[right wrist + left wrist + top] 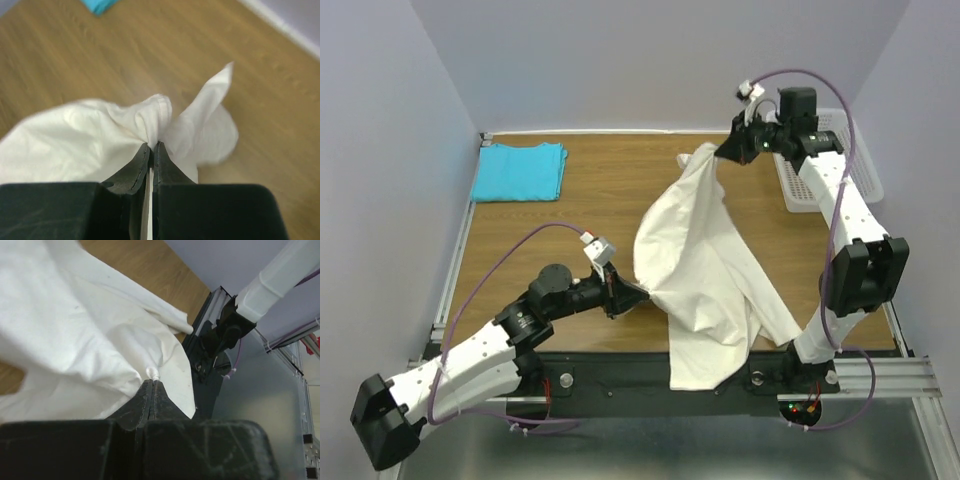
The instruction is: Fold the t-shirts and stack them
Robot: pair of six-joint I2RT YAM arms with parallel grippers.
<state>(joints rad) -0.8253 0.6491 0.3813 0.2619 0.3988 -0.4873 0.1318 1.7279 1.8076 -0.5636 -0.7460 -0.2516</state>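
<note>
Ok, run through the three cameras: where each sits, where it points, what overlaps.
Top external: above, behind the bases, looking down at the table; both arms show, left hand and right hand shut on the white t-shirt.
Left wrist: on the left arm, looking past its hand across the shirt to the right arm.
Right wrist: on the right arm, looking down past its hand at shirt and table.
Shared: top and right wrist both show the blue t-shirt.
</note>
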